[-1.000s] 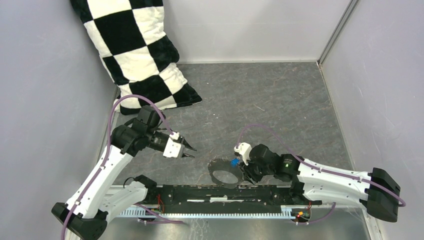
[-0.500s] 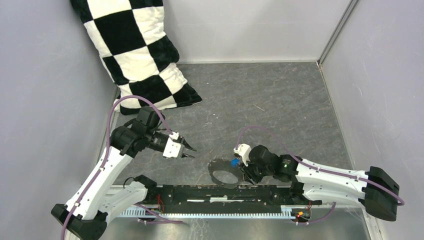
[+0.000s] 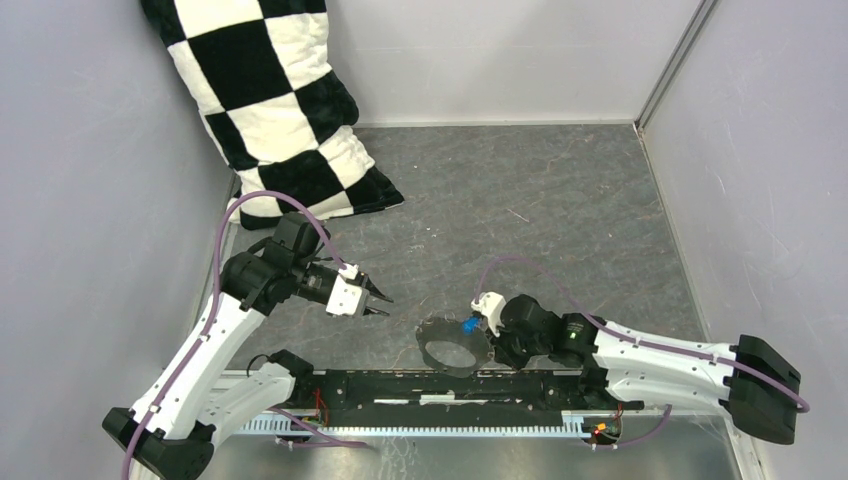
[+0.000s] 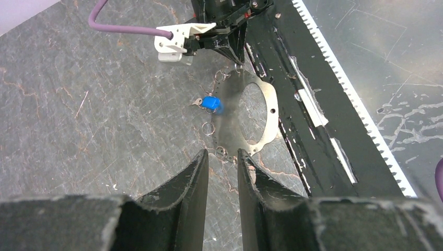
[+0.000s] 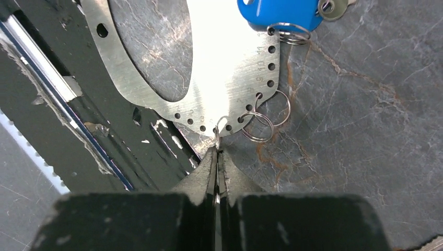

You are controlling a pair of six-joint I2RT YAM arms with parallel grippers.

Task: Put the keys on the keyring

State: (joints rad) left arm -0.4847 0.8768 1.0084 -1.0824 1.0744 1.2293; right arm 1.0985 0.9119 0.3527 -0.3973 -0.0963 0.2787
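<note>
Note that the right gripper [image 5: 216, 151] has its fingers pressed together, pinching a small split ring [image 5: 218, 132] that hangs from a hole in the rim of the keyring [image 5: 230, 68]. The keyring is a flat grey metal band punched with holes. It lies flat on the table [image 3: 560, 200] just ahead of the arm bases, with its near edge over the black rail [image 5: 78, 130]. The blue key [image 5: 279, 11] rests on the band's far rim, and two more loose split rings [image 5: 259, 125] hang from holes between it and the pinched ring. In the top view, find the keyring [image 3: 428, 340] directly left of the right gripper [image 3: 488, 348]. The left gripper [image 4: 223, 157] hangs above the table, short of the keyring [image 4: 269, 112] and apart from it. Its fingers stand slightly spread with nothing between them.
</note>
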